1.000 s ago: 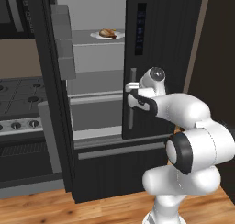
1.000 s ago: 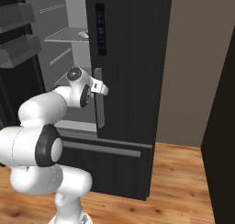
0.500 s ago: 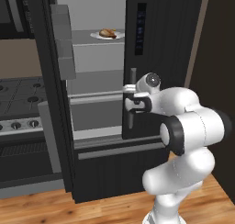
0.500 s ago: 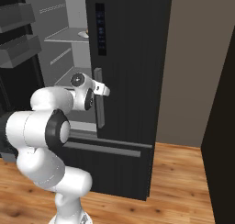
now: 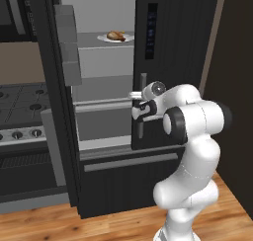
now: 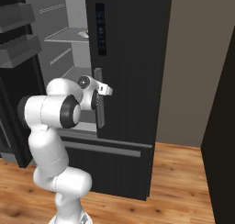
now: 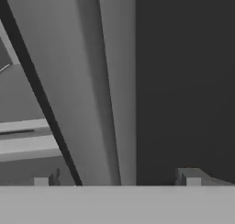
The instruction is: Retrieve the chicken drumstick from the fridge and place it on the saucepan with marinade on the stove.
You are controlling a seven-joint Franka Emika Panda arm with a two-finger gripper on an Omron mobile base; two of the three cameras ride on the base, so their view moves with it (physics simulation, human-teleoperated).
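The chicken drumstick (image 5: 116, 35) lies on a white plate (image 5: 126, 39) on an upper shelf of the fridge (image 5: 173, 47), whose left door (image 5: 54, 101) stands open while the right door is shut. My gripper (image 5: 136, 105) is open at the right door's grey vertical handle (image 5: 143, 84), well below the shelf with the drumstick. From the right base view the gripper (image 6: 102, 97) sits against that handle (image 6: 98, 76). In the hand view the fingertips (image 7: 187, 177) stand wide apart around the grey handle (image 7: 114, 90). The stove (image 5: 20, 106) is at the left; the saucepan is out of view.
A row of knobs (image 5: 20, 135) lines the stove's front edge. A black microwave (image 5: 15, 13) hangs above it. The open door's bins (image 5: 69, 47) jut out between stove and fridge interior. A brown wall (image 6: 197, 67) stands right of the fridge, over a wood floor (image 6: 183, 186).
The arm has folded, its elbow swinging in front of the fridge. The gripper stays open at the right door's handle, shifted slightly left.
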